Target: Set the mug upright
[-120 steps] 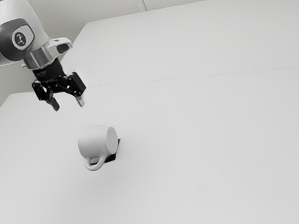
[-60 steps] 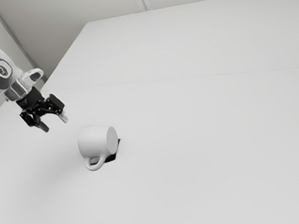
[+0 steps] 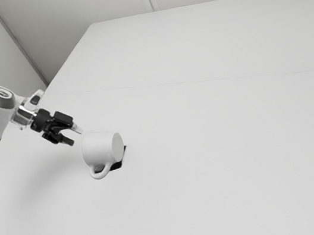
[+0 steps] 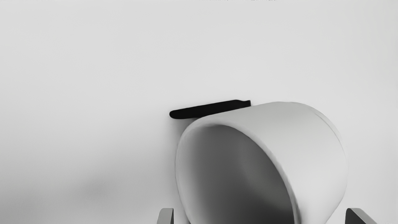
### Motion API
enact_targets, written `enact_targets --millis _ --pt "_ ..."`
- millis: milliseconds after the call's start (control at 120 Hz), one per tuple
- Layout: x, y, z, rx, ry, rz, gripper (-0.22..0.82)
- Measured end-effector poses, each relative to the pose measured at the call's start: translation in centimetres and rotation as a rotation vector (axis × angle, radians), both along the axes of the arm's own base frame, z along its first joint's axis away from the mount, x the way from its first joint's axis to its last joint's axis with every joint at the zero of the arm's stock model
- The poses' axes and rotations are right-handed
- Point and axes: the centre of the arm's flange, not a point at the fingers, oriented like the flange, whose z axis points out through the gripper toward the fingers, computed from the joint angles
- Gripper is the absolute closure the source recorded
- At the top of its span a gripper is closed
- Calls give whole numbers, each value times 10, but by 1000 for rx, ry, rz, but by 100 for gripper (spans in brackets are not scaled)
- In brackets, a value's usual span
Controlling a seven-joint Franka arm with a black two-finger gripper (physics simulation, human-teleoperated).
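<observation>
White table (image 3: 224, 160) — mug (image 3: 97, 147) on its side — open end effector (image 3: 76, 136) near.

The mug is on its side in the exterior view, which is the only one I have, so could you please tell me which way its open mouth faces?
Observer: The mug has its mouth turned toward the camera on the hand, and I can look inside.
Operator: Thank you; would you say that the jaws are touching it?
Observer: No, the wrist view has them open, one on either side of the mug, with the table showing between the mug and each of them.
</observation>
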Motion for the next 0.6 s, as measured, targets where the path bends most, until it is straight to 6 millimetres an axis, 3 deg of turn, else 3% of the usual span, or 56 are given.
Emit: enact_targets --millis 300,600 --pt "0 -18 -34 -191 -63 -92 2" --pt "-4 -35 -39 -308 -102 -183 45"
